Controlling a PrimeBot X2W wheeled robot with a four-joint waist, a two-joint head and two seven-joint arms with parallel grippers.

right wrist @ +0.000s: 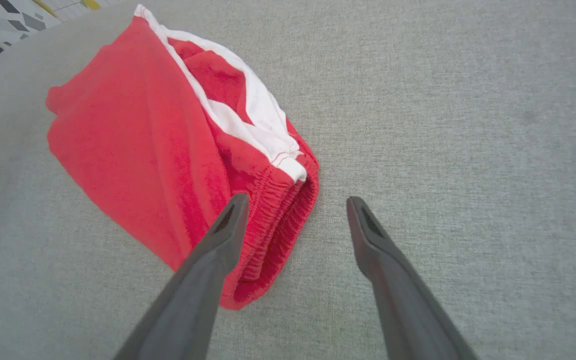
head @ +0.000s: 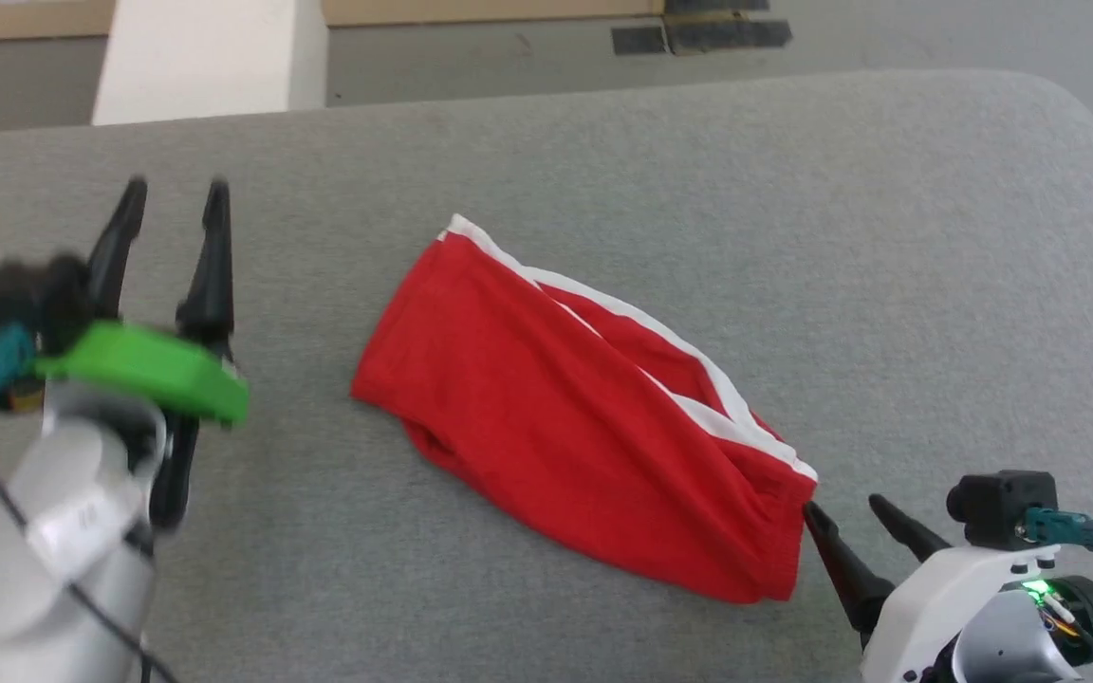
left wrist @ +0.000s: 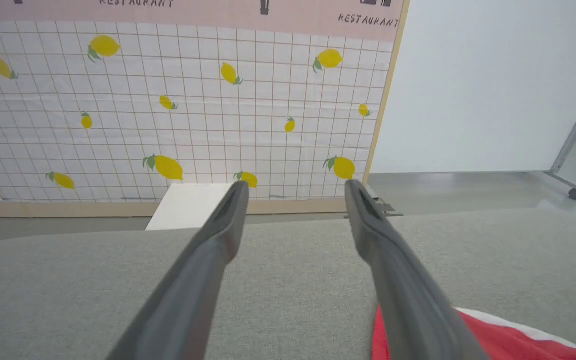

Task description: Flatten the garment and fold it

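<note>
"Well, what's the biggest thing?"

"It's the grey padded surface (head: pixel 603 142). The garment (head: pixel 565 417) lies about mid-surface as a long red bundle. It has white trim along its far edge and an elastic waistband at its near right end."

"Any writing?"

"Beyond the garment stands a lemon-print panel (left wrist: pixel 168 100). 'RESTAURANT' is printed along its top strip, and a plain white wall (left wrist: pixel 493 85) stands beside it."

"And the grippers?"

"The left gripper (head: pixel 176 187) is well to the garment's left, fingers spread wide with nothing between them. The right gripper (head: pixel 841 504) sits just beside the waistband end, equally wide and empty. In its wrist view one finger (right wrist: pixel 208 260) crosses in front of the waistband, and I can't tell whether it touches."

"Anything smaller?"

"A white block (head: pixel 205 57) stands past the surface's far edge, beyond the garment. Dark tape strips (head: pixel 698 33) lie on the floor further back."
</note>
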